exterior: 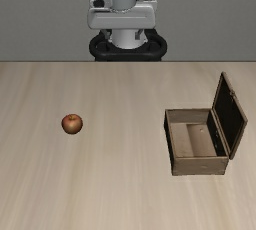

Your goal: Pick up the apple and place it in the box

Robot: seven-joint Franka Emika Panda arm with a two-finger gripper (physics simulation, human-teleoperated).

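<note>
Desk (110, 174) — light wood, pale beige, fine grain lines running top to bottom in the exterior view. Its surface takes up the larger, lower part of the view and reaches the left, right and bottom edges. Far edge reads as one straight horizontal line. Behind it a wall (40, 14) — plain grey, flat, uniform in tone, spanning the full width at the top. Lighting even, desk top matte.
</note>
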